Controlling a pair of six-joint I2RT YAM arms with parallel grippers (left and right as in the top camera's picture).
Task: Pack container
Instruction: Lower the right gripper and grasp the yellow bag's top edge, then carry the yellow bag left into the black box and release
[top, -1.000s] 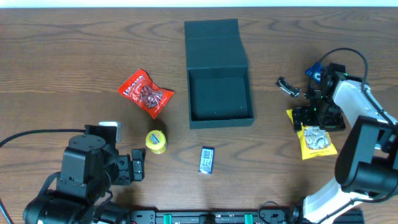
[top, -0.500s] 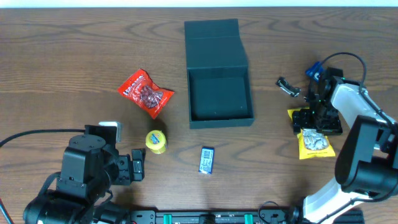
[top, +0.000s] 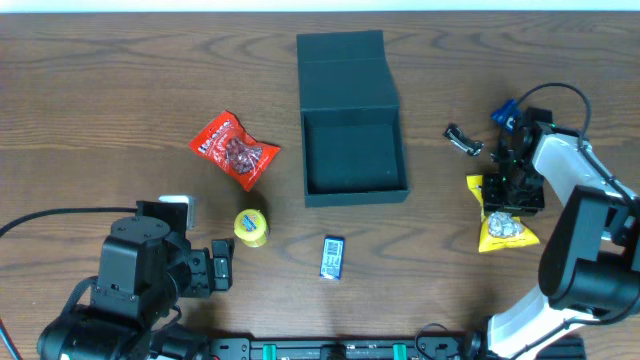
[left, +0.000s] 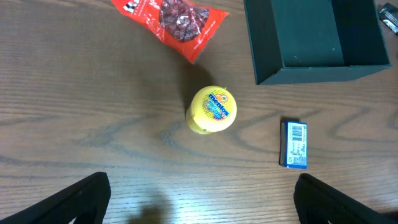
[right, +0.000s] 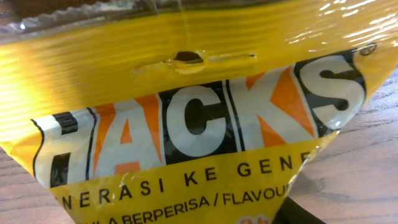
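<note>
The container (top: 352, 192) is a dark teal square box lying open mid-table, with its flap lid (top: 340, 60) folded back behind it; its near wall (left: 311, 73) also shows in the left wrist view. My right gripper (top: 505, 198) is closed on the top of a yellow Hacks packet (top: 506, 231), which bunches between the fingers. That packet (right: 186, 112) fills the right wrist view, and one dark finger (right: 301, 213) shows at its lower edge. My left gripper (left: 202, 205) hangs open over bare wood near the front left, holding nothing.
A red snack packet (top: 235, 150) lies left of the box. A small yellow round tub (top: 251, 227) and a blue sachet (top: 332, 257) sit in front of it. A black clip-like part (top: 462, 140) lies between the box and the right arm.
The right gripper's fingers have closed inward on the yellow packet, squeezing its top narrower. The left arm and the other items have not moved.
</note>
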